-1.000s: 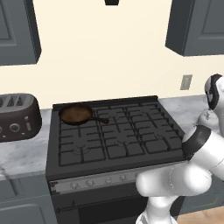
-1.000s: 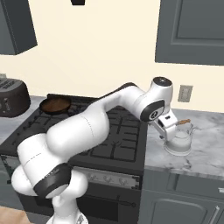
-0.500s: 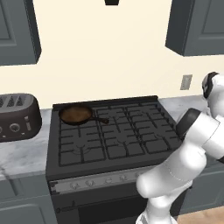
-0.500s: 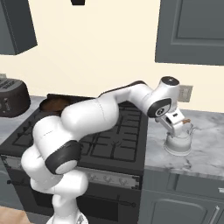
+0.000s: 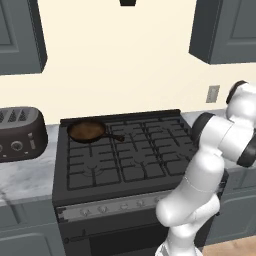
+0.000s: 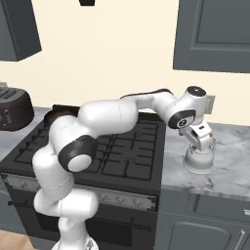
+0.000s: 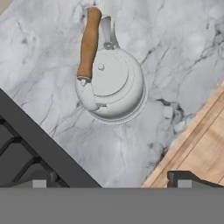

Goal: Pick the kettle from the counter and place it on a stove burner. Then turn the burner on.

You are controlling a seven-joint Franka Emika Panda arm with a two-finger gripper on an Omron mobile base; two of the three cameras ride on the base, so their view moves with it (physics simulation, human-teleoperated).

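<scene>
The kettle is small and silvery. It stands on the marble counter just right of the range. In the hand view the kettle lies straight ahead, its brown wooden handle piece arched over the lid. My gripper hangs close above it, open; in the hand view the gripper has its tips spread wide with nothing between them. The nearest stove burner sits under black grate bars left of the kettle. In the left base view my own arm hides the kettle.
A dark frying pan rests on the back left burner of the range. Several knobs line the range's front. A toaster stands on the left counter. The counter's front edge and wooden floor lie near the kettle.
The hand has shifted a little to the right and settled over the kettle, while the elbow swung right and forward. The kettle has stayed in place and the jaws have stayed wide.
</scene>
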